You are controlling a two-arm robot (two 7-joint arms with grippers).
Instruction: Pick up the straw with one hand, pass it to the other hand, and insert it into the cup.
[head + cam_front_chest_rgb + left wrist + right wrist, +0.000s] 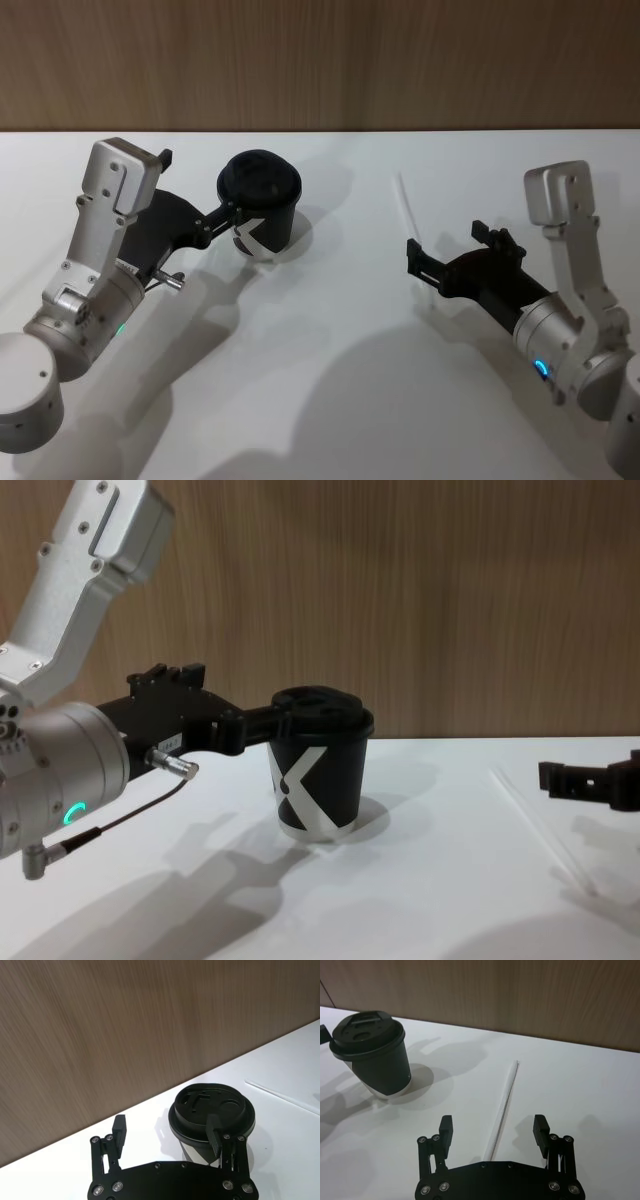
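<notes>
Left gripper point(166, 1125) spread wide: one finger across rim of black lidded cup point(210, 1105), other finger clear beside it. White straw point(280, 1094) flat on white table point(50, 1175) beyond cup. Wood-grain wall point(125, 1025) behind.

Cup point(262, 200) stands on worktop point(340, 330), left of centre. Straw point(406, 203) lies flat, well apart to its right. Left gripper point(232, 225) just beside cup's left. Right gripper point(493, 1122) fingers point(446, 1127) straddle straw's near end.

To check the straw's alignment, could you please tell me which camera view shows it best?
The right wrist view: the straw lies close, almost full length. The head, left wrist and chest views show it as a thin, faint line farther off.
</notes>
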